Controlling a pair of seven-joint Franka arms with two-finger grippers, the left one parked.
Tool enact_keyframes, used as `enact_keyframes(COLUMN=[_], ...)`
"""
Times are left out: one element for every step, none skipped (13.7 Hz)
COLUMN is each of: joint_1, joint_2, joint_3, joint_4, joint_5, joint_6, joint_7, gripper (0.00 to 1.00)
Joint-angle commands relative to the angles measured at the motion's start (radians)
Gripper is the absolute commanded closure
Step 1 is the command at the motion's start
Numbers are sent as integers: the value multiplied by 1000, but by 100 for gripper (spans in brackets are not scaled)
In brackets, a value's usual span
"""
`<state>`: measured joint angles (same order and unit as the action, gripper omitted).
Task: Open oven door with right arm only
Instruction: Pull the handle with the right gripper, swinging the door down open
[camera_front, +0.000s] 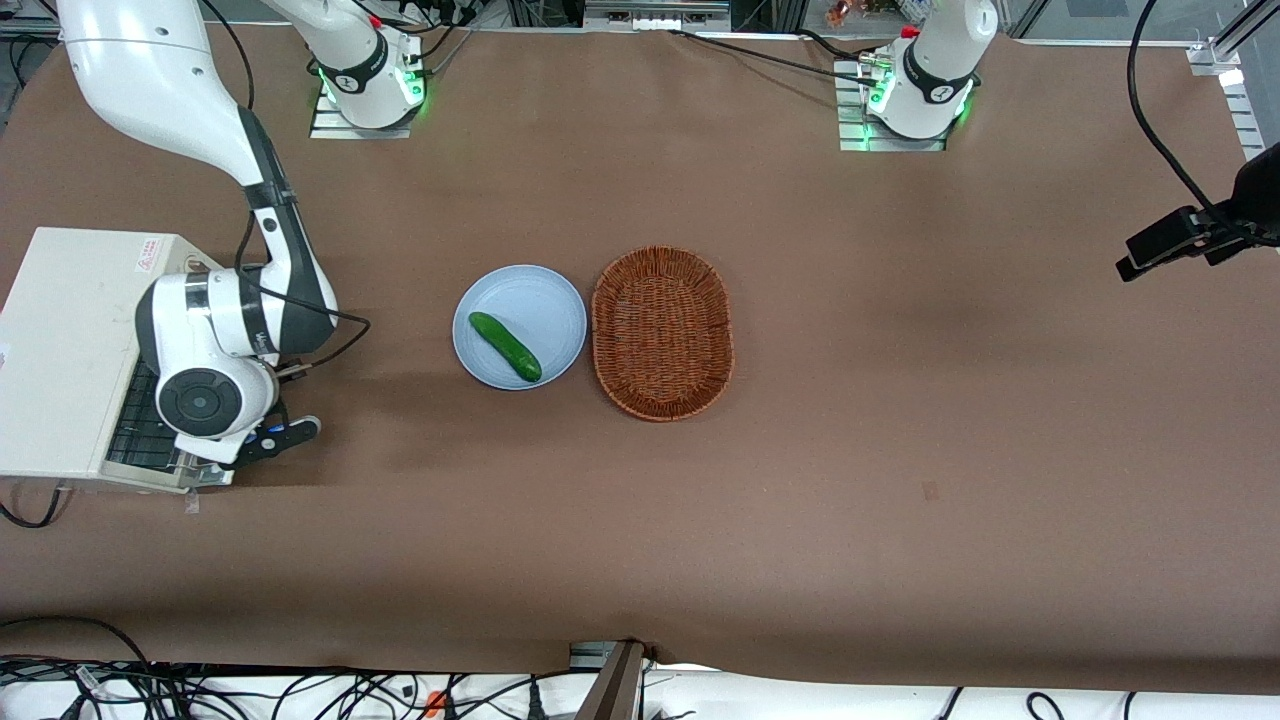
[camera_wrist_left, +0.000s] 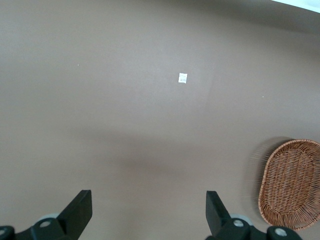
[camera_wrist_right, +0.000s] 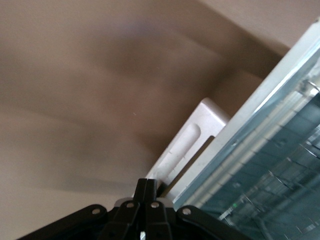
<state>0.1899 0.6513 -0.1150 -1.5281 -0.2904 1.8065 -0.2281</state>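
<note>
Tool (camera_wrist_right: 146, 192) at oven door (camera_wrist_right: 260, 150) edge

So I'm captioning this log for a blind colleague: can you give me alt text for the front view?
The right arm bends down in front of the oven at the working arm's end of the brown table, its pincer low at the partly lowered oven door. Mid-table, a cucumber lies on a blue plate beside a wicker basket.

Glossy white right arm (camera_front: 215, 320), dark bands, black gripper (camera_wrist_right: 147, 197)
</note>
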Motion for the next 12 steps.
enact_keyframes(joint_1=[-53,-59,-64,-69,-70,-70,-70,-72,-72,-72,-72,-72], joint_2=[82,90,99,103,111,116,119,119,119,119,119,119], joint_3=[-45,-45,-45,-45,-45,-46,-46,-46,-46,-46,-46,-46], joint_4=[-14,-14,-14,-12,-9,-9,-7,-7,-7,-7,-7,-6], joint_5=[-58,-53,-52,-46,-3,35,51,71,95,124,164,201], joint_6=[74,88,94,99,99,99,99,99,97,94,86,83], joint_7=[-19,-19,-19,-17,-17,-17,-16,10,36,59,88,114], gripper=[100,100,100,100,100,100,100,100,100,100,100,100])
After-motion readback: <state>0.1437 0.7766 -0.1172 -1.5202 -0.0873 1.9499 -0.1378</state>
